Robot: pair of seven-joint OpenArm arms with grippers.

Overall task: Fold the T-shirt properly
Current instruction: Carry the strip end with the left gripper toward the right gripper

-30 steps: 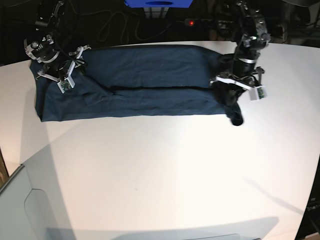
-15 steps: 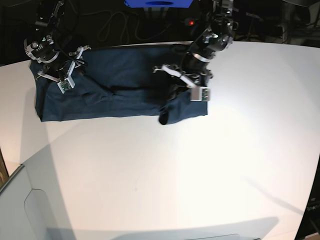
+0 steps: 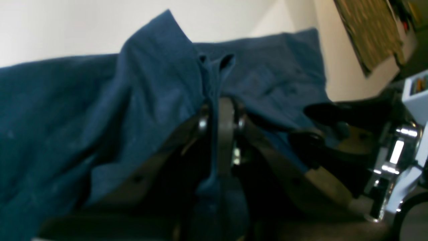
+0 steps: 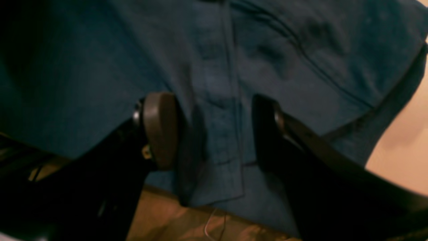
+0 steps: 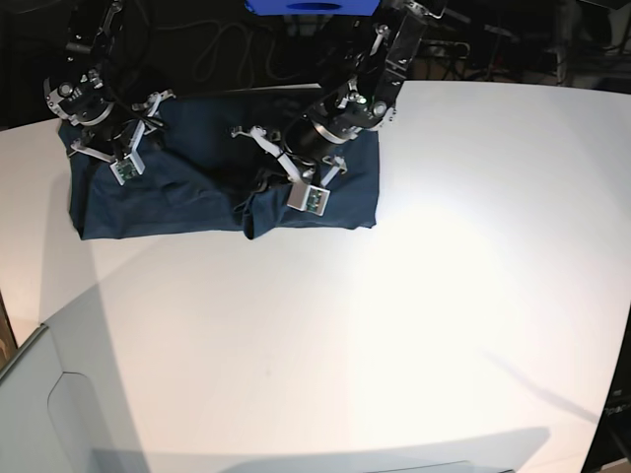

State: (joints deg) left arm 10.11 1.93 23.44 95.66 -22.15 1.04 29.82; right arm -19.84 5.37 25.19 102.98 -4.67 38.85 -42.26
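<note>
**Left end effector pinching a fold of the shirt, right one standing open over the cloth**

The plain dark navy-blue short-sleeved cotton T-shirt (image 5: 197, 187) is lying on the white matte surface (image 5: 394, 325), near its far edge and toward the left side of the base view. Its right part is lying doubled over, so the cloth is ending in a straight edge just right of the middle arm.

The left end effector (image 5: 266, 182) is reaching in over the folded-over part of the shirt. In the left wrist view its two dark fingers (image 3: 227, 134) are pressing together with a thin ridge of navy cloth (image 3: 214, 100) caught between them; the fabric is rising in a peak just beyond the tips and draping down on both sides. It is closed on the shirt.

The right end effector (image 5: 118, 148) is sitting over the left part of the garment, near the far corner. In the right wrist view its rounded fingers (image 4: 160, 129) are standing well apart, with a flat seamed strip of the shirt (image 4: 220, 134) lying between them. Whether the tips are touching the cloth is unclear. It is gripping nothing.

A bright blue box-like object (image 5: 311, 7) is showing at the top edge of the base view, beyond the surface.
</note>
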